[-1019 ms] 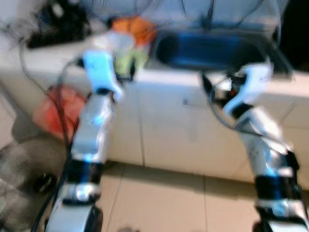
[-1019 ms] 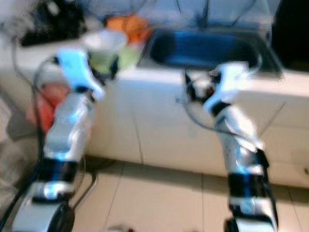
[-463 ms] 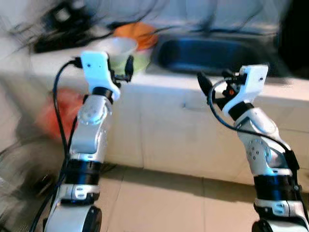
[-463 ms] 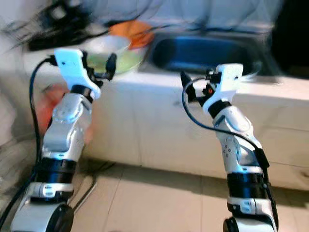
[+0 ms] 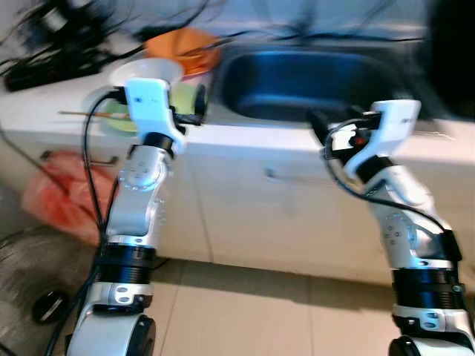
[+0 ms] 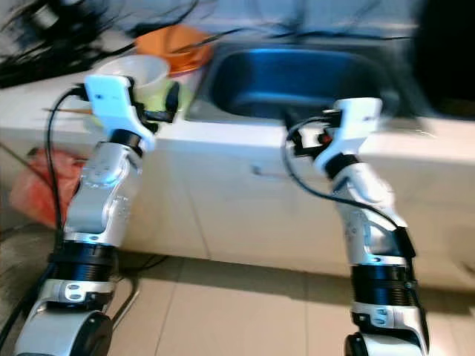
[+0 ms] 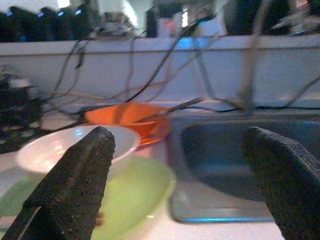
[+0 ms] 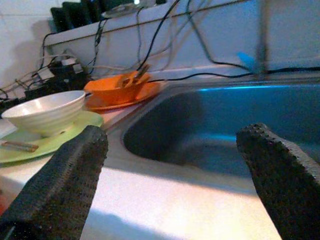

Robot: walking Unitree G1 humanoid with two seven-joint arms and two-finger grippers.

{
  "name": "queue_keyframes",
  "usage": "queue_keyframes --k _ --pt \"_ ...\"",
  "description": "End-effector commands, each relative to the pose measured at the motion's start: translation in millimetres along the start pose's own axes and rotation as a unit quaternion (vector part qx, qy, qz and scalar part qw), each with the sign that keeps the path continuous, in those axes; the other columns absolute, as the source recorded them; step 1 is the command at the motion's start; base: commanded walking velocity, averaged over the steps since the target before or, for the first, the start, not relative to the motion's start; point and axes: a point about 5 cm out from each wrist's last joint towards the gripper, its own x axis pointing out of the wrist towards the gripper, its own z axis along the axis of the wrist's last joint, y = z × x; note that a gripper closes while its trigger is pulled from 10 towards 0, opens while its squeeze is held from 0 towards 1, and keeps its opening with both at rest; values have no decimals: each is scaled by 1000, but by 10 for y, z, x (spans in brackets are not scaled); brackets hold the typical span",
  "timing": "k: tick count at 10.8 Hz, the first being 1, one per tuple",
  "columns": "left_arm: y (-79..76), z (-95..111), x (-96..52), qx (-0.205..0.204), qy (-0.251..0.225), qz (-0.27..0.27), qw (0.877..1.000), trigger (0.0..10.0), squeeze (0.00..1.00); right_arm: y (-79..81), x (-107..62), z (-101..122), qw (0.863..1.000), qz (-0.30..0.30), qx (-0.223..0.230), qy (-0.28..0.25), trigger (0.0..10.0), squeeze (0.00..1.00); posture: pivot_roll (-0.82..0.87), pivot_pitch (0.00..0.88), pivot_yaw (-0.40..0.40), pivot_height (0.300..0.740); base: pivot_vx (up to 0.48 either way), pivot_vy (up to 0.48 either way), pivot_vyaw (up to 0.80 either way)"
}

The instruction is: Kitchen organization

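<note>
Dishes sat on the white counter (image 6: 245,144) just left of the sink (image 6: 297,78): a white bowl (image 8: 44,112) resting on a green plate (image 8: 55,142), with an orange bowl (image 8: 117,89) on an orange plate (image 8: 125,100) right behind them, closer to the wall. A utensil of some sort stuck out of the orange bowl, can't tell exactly what. A thin stick-like thing (image 8: 19,145) lay on the green plate beside the white bowl, looked like chopsticks but it was pretty blurry.

Both arms were raised in front of the counter edge. The left gripper (image 7: 175,185) had its fingers (image 7: 75,185) spread wide and was pointed at the white bowl and green plate, near them but not touching anything. The right gripper (image 8: 185,185) was also spread wide, with nothing between its fingers (image 8: 65,185), hovering at the counter's front edge and looking into the dark blue sink basin.

Tangle of black cables (image 7: 150,65) ran along the back wall above the counter. To the left of the robot there was a reddish plastic bag (image 5: 56,200) hanging from a cabinet handle, plus a black fan grille (image 5: 30,289) lower down. Beige floor tiles (image 6: 237,311) underneath.
</note>
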Motion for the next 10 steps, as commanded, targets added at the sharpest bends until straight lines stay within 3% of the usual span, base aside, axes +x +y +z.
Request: queue_keyframes --k 1,6,10 --pt "3 12 9 1 -2 1 1000 10000 0 7 8 24 1000 1 -6 -4 10000 1000 7 33 51 740 431 0 0" --pt "-17 10 -2 -1 -1 -1 1000 10000 0 9 9 17 1000 -1 -5 -3 10000 1000 10 35 52 740 428 0 0" --pt "-71 99 -7 -8 -29 5 1000 10000 0 12 14 14 1000 0 -4 -4 10000 1000 11 34 51 740 0 0 0"
